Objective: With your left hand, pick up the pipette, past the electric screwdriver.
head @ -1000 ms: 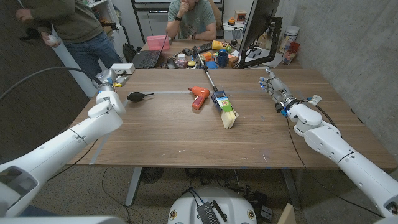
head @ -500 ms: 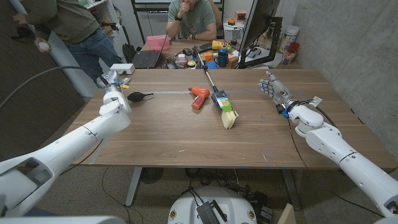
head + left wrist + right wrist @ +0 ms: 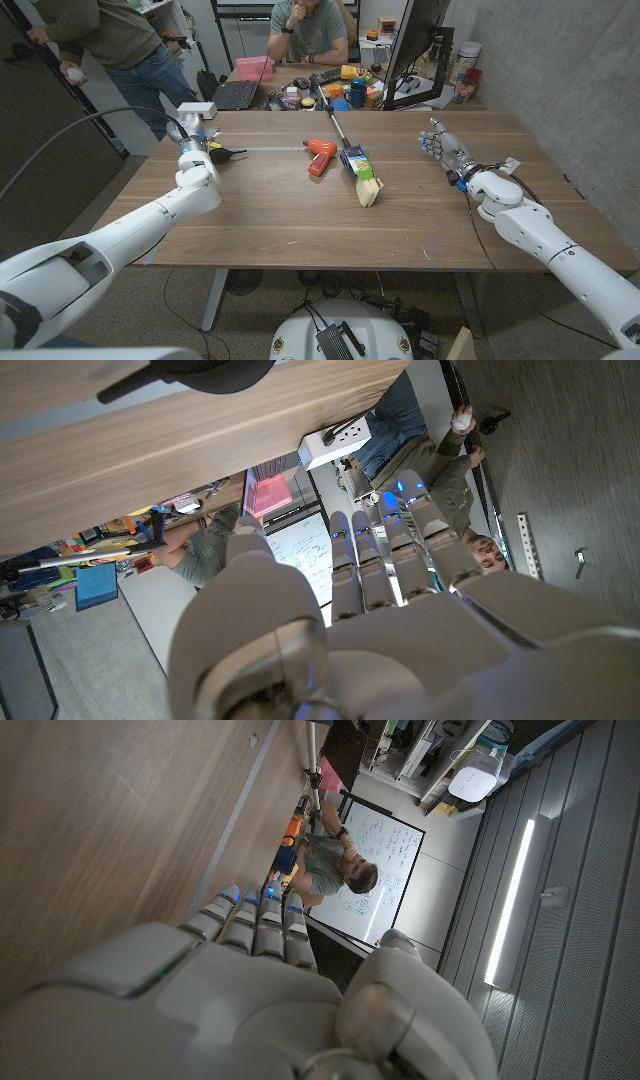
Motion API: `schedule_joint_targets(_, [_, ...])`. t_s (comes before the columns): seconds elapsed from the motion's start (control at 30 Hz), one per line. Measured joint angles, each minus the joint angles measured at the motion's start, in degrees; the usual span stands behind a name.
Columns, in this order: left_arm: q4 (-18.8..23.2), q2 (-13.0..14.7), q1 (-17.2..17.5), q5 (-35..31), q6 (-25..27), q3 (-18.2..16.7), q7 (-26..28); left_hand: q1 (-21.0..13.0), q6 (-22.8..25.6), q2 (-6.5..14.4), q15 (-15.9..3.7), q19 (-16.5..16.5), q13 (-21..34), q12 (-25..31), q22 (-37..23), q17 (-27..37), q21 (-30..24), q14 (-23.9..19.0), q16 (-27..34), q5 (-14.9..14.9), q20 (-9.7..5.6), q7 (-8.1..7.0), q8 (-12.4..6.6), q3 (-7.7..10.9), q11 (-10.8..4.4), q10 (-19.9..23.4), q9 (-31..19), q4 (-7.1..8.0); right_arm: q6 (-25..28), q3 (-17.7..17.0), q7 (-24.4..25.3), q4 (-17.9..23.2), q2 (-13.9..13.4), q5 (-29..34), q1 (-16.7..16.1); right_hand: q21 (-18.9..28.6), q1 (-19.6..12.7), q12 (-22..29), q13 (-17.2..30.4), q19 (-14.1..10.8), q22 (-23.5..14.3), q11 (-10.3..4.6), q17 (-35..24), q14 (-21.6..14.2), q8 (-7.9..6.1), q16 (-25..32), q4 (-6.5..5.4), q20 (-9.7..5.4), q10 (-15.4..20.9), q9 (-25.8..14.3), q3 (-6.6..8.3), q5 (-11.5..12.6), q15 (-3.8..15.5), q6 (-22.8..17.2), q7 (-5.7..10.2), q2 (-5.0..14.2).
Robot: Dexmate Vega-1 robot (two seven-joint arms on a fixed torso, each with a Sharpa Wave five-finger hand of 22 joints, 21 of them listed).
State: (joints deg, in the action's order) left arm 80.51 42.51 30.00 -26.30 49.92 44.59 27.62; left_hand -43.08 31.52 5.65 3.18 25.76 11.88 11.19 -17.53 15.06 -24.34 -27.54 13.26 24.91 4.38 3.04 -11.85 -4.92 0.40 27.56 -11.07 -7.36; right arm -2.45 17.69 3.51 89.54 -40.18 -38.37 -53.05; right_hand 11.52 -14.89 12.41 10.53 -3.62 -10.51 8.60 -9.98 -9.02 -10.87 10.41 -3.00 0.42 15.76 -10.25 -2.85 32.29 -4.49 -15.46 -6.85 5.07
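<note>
Left hand [image 3: 193,152] up over the table [image 3: 300,220], fingers straight and close together, holding nothing, just beside the black-bulbed pipette [image 3: 224,153]. Pipette lies well left of the orange electric screwdriver [image 3: 319,157]. Brush [image 3: 357,165] lies just right of the screwdriver. My right hand [image 3: 441,146] stands far right of it, fingers spread, empty.

The head camera looked down from above over the wooden table [image 3: 300,215]. Each wrist camera sat close behind its own hand, the left one inverted, the right one turned on its side, facing the table's far side; all three views shared the tabletop.
</note>
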Motion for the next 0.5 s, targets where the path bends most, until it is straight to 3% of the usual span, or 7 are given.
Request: schedule_joint_targets(0.5, [-11.2, -4.7, -4.4, -0.2, -4.3, 2.6, -0.3, 0.5, 0.0, -0.5, -1.1, 1.2, 0.0, 0.3, 0.8, 0.3, -0.3, -2.1, 0.7, 0.4, -0.48, 0.0, 0.0, -0.24, -0.62, 0.6, 0.0, 0.25, 2.7, 1.0, 1.5, 0.6, 0.2, 0.9, 2.0, 0.0, 0.0, 0.0, 0.0, -0.2, 0.0, -0.21, 0.0, 0.0, 0.0, 0.0, 0.22, 0.21, 0.2, 0.0, -0.22, 0.3, 0.0, -0.3, 0.31, 0.0])
